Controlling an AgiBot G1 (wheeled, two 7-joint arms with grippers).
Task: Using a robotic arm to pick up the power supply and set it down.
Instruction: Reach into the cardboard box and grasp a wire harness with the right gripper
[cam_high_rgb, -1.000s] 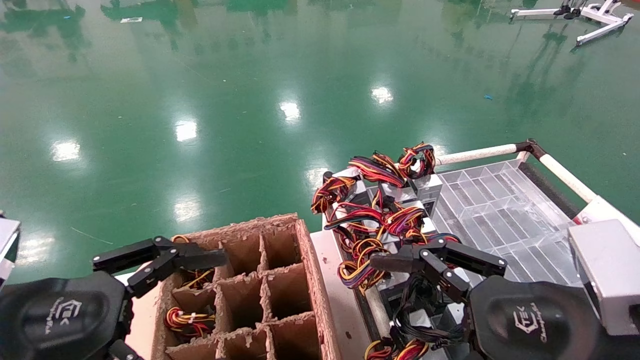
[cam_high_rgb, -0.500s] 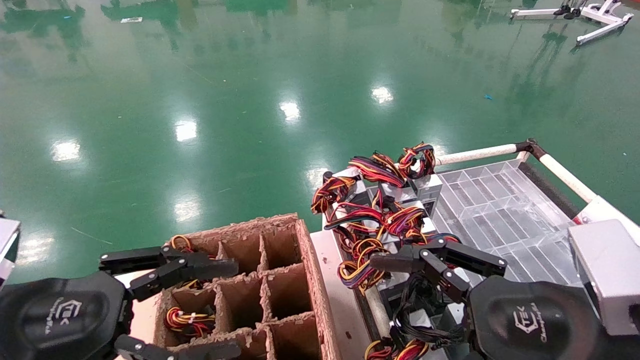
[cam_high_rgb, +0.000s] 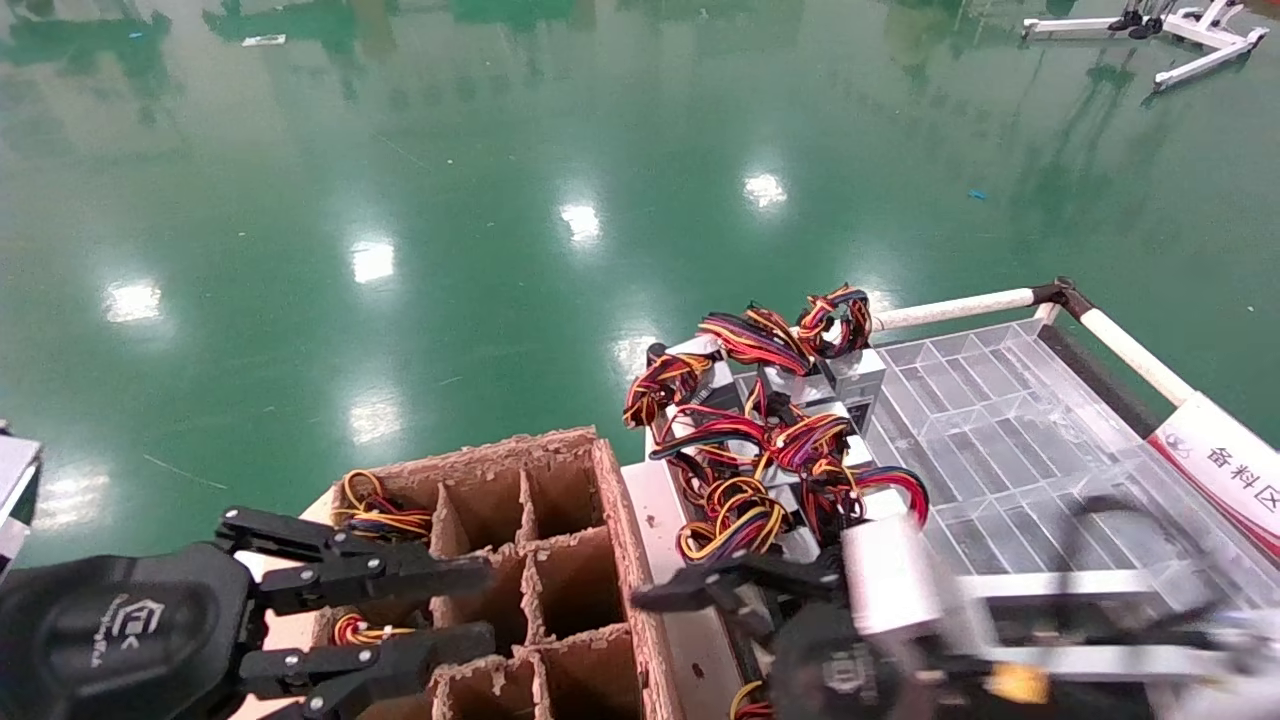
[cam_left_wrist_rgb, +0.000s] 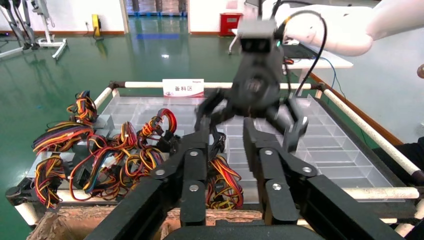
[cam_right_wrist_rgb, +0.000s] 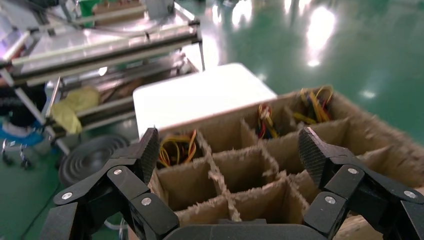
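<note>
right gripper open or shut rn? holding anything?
Open and empty. In the right wrist view the right gripper's fingers stand wide apart, with only the divided cardboard box showing between them.

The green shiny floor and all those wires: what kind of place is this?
Probably a factory or workshop floor: glossy green floor, a cart tray piled with wired power supplies, and a divided cardboard box for sorting them.

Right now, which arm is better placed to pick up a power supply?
Likely the right: its gripper hangs open beside the power supplies in the clear tray. The left gripper is closing over the cardboard box.
</note>
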